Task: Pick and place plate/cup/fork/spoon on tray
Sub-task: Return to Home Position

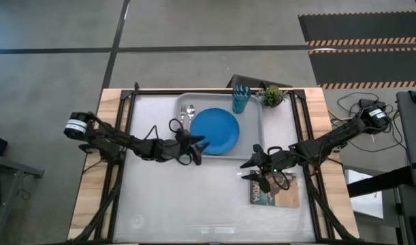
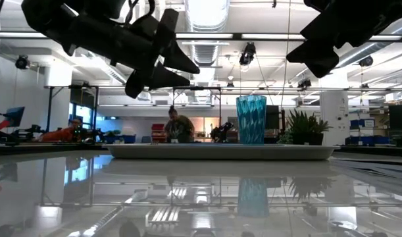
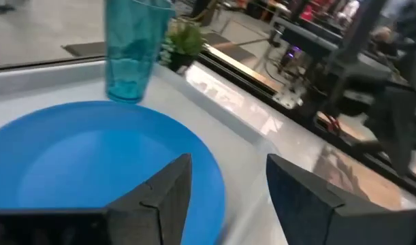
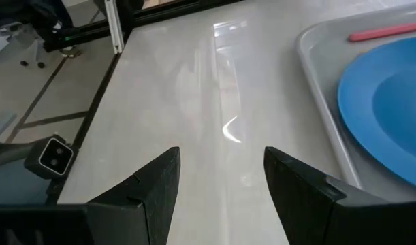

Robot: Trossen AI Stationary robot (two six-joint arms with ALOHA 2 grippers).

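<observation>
Plate (image 1: 214,131) is sitting flat on the tray (image 1: 252,133), which fills the upper middle of the high view. Cup (image 1: 241,100) stands upright in the tray's upper right corner. Two bits of cutlery (image 1: 188,114) lie on the tray just left of the plate, a fork and a spoon. The right wrist view does catch the fork (image 4: 388,32) by its pink handle, just past the plate's rim.

Left gripper (image 1: 201,151) hovers over the plate's lower left edge with its fingers (image 3: 170,194) partly open and nothing between them. Right gripper (image 1: 247,170) hangs over bare table just below the tray's lower right corner, also spread apart and empty.

The table (image 1: 194,197) has a glossy white top with wood strips down both sides. It's shiny enough that the low view shows the cup and the ceiling lights mirrored in it. A small potted plant (image 1: 272,96) sits just right of the cup, off the tray, and a book (image 1: 276,192) lies at lower right under the right arm.

Around the table it's grey concrete floor with a hazard-striped mat (image 1: 361,41) at upper right. The low view looks into a big lab hall with strip lights, and there's a person (image 2: 179,126) far back in the middle.
</observation>
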